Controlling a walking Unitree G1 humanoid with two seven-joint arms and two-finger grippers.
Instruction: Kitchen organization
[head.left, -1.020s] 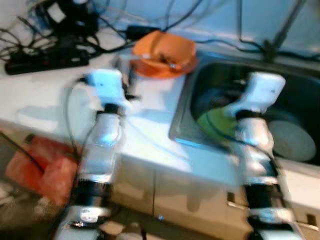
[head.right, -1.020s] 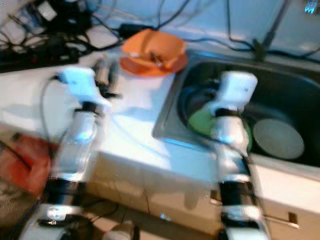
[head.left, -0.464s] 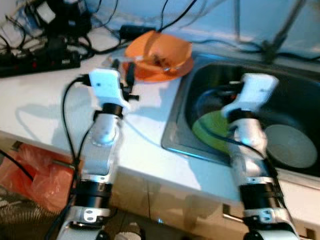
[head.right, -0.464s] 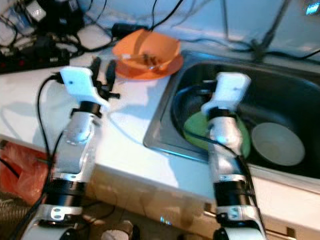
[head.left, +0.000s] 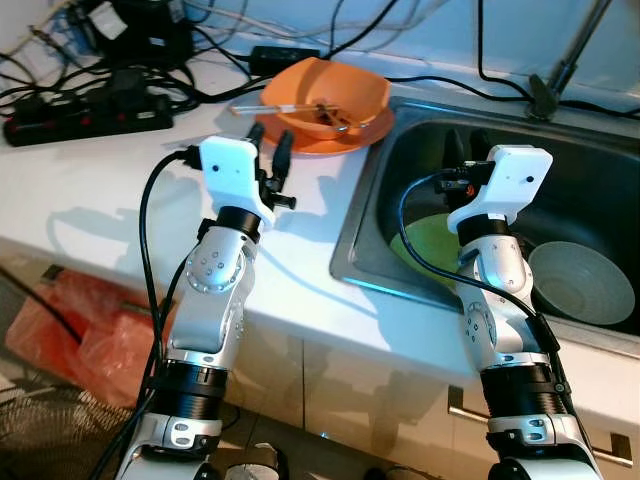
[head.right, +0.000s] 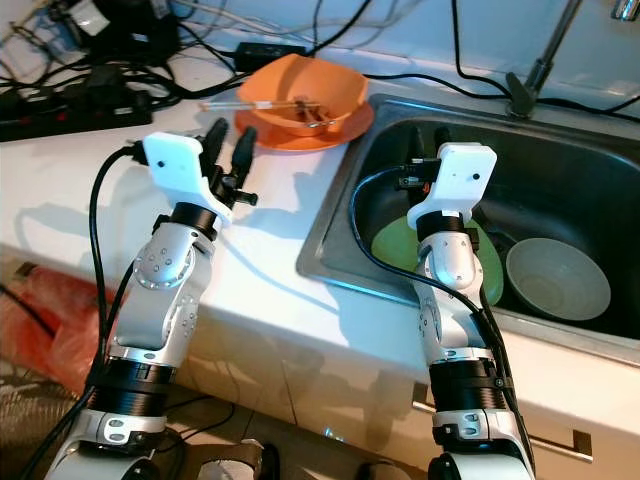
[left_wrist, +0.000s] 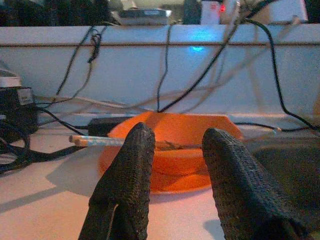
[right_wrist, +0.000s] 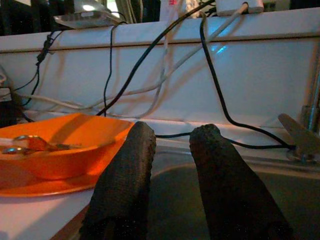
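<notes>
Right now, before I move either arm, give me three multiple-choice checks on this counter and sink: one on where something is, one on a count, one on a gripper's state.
1. Where does the green plate lie?
A. in the sink
B. on the counter beside the power strip
C. under the orange bowl

2. How many dishes lie in the sink?
A. one
B. two
C. four

3. How does the left gripper stand?
A. shut on the chopsticks
B. open, holding nothing
C. shut on the orange bowl's rim

Answers:
1. A: the green plate lies on the sink's floor, partly behind the right arm.
2. B: the green plate and a pale bowl lie there side by side.
3. B: the left wrist view shows a gap between its fingers, with the orange bowl and chopsticks beyond them, untouched.
</notes>
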